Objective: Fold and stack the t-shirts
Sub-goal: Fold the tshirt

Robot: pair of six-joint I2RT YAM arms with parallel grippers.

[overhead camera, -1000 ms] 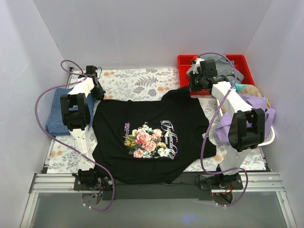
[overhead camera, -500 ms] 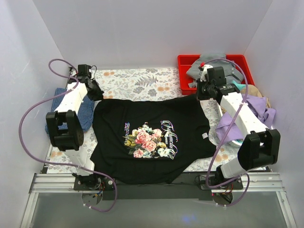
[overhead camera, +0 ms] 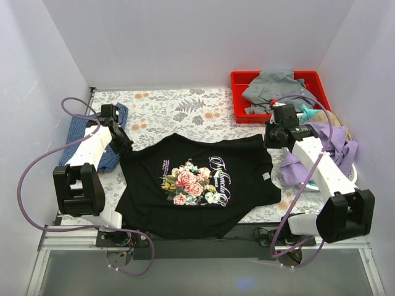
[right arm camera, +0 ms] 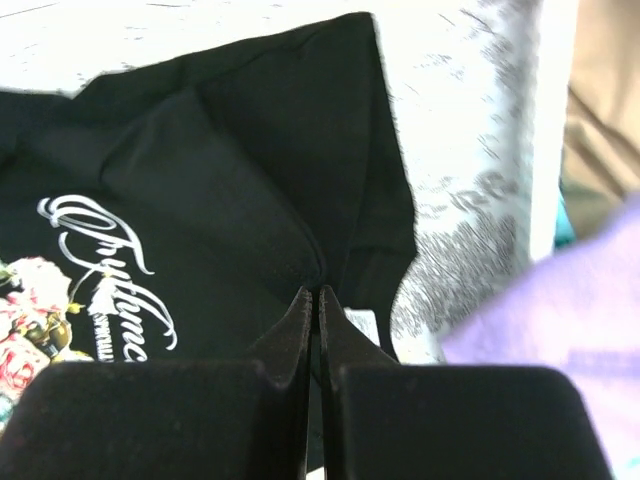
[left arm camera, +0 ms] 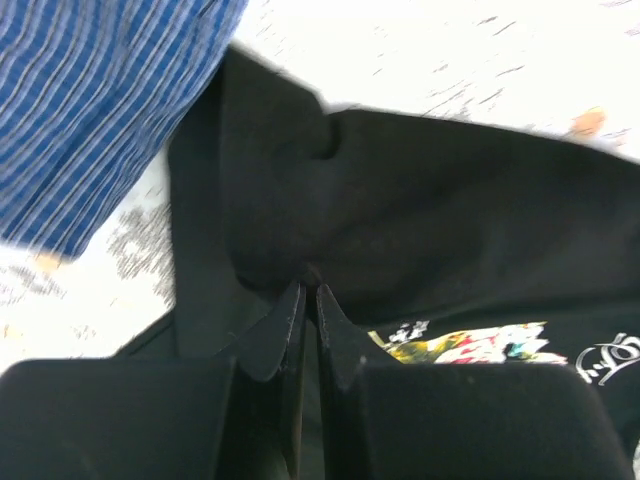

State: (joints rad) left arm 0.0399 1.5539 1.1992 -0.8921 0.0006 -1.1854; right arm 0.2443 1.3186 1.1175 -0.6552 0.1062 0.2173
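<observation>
black rose-print cloth t-shirt [overhead camera: 197, 185] lies mid-table on floral table cover [overhead camera: 179, 105]; left gripper [overhead camera: 125, 148] at its far-left corner, right gripper [overhead camera: 270, 139] at its far-right corner. striped blue cloth shirt [overhead camera: 74, 131] to its left. red plastic tray [overhead camera: 237, 83] far right holds grey cloth [overhead camera: 274, 86]; white basket [overhead camera: 352, 179] with purple cloth [overhead camera: 330, 142] just in front of the tray

Far corners of black t-shirt [overhead camera: 197, 185] pinched: left claw [overhead camera: 126, 148], right claw [overhead camera: 270, 137].

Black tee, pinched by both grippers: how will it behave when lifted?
Likely floppy: the black t-shirt creases and bunches where the left gripper and right gripper pinch it. It will probably sag between them when lifted. Such thin pinches of cloth might slip.
</observation>
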